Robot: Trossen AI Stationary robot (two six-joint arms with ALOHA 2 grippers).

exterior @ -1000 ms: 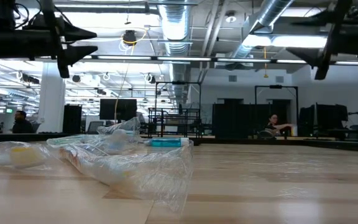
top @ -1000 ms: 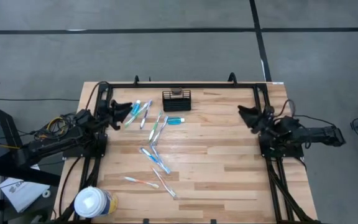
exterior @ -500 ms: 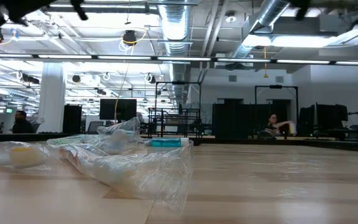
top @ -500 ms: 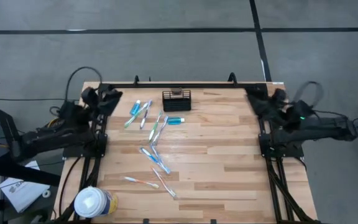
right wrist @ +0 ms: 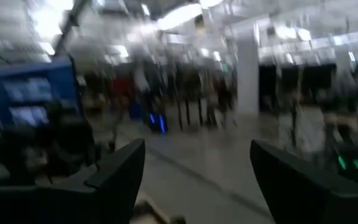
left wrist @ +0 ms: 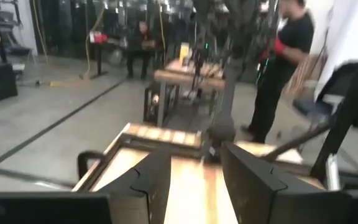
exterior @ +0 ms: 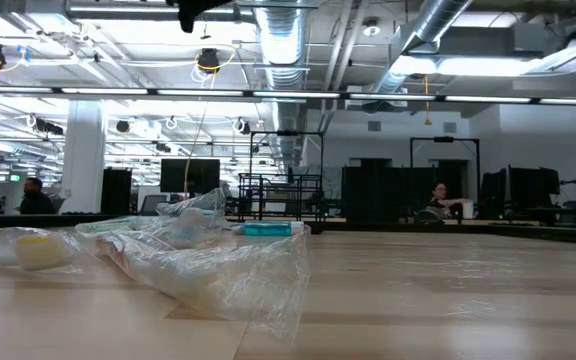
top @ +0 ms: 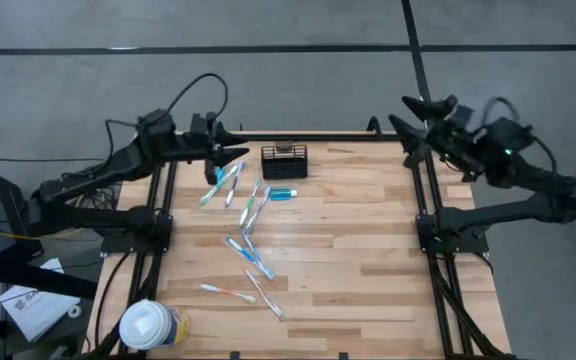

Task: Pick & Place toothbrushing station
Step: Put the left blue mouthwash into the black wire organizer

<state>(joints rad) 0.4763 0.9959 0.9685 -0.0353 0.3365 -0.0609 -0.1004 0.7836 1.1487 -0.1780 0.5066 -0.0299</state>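
Observation:
The small black wire-mesh basket (top: 284, 160) stands on its base near the table's far edge. Several toothbrushes lie flat on the wood: some left of the basket (top: 222, 182), some in the middle (top: 251, 206) and some nearer the front (top: 249, 256). A teal toothpaste tube (top: 282, 193) lies just in front of the basket and also shows in the low view (exterior: 267, 229). My left gripper (top: 234, 156) is open and empty, raised above the table left of the basket, pointing toward it. My right gripper (top: 406, 114) is open and empty, raised over the table's far right corner.
A white-lidded yellow-blue cup (top: 149, 325) stands at the near left corner. Black frame rails run along the left side (top: 158, 200), the right side (top: 423, 200) and the far edge. Clear wrapping around the toothbrushes (exterior: 208, 265) fills the left half of the low view's foreground. People show in the room beyond.
Both arms have risen from their low folded poses at the table's sides. My left gripper has gone up and toward the basket. My right gripper has gone up and toward the far edge. The things on the table have not moved.

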